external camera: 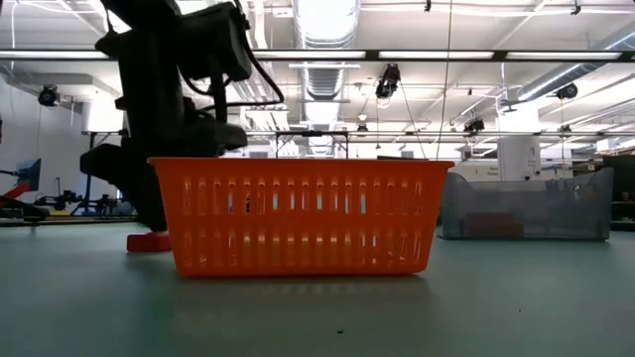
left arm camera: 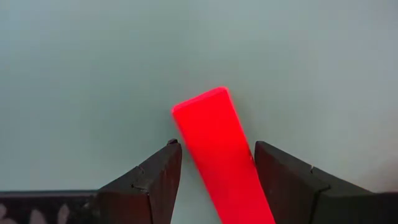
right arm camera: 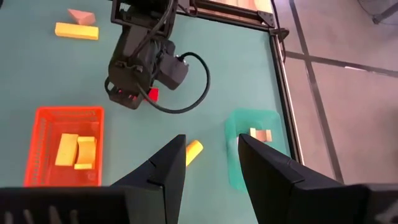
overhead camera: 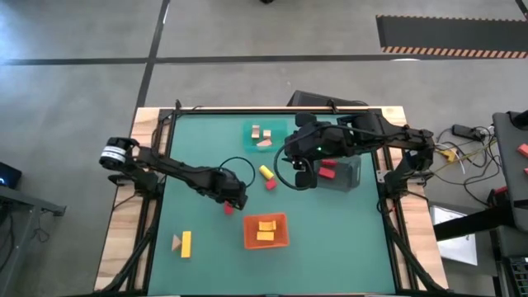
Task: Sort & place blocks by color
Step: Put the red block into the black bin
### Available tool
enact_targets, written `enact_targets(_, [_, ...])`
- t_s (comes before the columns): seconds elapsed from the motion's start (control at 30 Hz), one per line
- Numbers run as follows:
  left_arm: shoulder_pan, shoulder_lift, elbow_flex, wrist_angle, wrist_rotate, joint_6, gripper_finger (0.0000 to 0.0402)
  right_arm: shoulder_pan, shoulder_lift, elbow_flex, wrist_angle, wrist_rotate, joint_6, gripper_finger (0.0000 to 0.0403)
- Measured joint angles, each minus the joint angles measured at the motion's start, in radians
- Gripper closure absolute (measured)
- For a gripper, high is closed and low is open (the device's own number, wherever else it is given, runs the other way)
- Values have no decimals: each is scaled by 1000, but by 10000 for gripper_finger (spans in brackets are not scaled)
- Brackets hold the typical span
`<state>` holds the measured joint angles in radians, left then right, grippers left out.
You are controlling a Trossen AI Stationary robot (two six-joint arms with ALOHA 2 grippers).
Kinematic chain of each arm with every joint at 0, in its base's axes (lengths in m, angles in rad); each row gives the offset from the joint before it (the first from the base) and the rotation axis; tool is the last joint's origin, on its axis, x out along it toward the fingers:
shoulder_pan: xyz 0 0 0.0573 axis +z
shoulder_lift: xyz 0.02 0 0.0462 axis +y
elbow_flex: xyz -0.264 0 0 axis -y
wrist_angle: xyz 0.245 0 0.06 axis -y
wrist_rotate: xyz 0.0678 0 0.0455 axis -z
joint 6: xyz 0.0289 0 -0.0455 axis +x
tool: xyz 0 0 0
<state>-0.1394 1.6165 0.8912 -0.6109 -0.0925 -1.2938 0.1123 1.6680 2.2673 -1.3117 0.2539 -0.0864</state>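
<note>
A red bar lies flat on the green table, left of the orange tray. My left gripper is open and low over it, with one finger on each side of its near end. My right gripper is open and empty. It hovers beside the grey tray, which holds red blocks. Below the right gripper lie a loose yellow block and a red block. Yellow blocks sit in the orange tray, and tan blocks sit in the teal tray. My left gripper comes at the red bar from above, its fingers across the bar's width. One finger stands right against the bar's long edge, and a gap shows at the other finger. I cannot tell whether it touches. The bar rests on the table.
A yellow bar and a tan wedge lie near the table's near left corner. In the low view the orange tray stands in front and the grey tray behind it. A black frame borders the table.
</note>
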Motion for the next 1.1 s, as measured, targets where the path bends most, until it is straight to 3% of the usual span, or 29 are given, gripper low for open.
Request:
enact_targets(0.33, [0, 31, 4, 0, -6, -10, 219, 0, -3, 0, -51, -3, -19, 266])
enact_targets(0.53, [-1, 29, -8, 0, -11, -36, 282, 0, -16, -2, -61, -45, -19, 266])
enact_targets(0.67, [0, 30, -2, -5, -12, -36, 288, 0, -41, -41, -56, -52, -10, 266])
enact_targets(0.87, [-1, -40, 50, 3, -72, 55, 288, 0, -155, -258, 95, -75, 21, 266])
enact_targets(1.1, [0, -201, 165, 37, -211, 301, 288, 0, -374, -700, 527, -105, 74, 266])
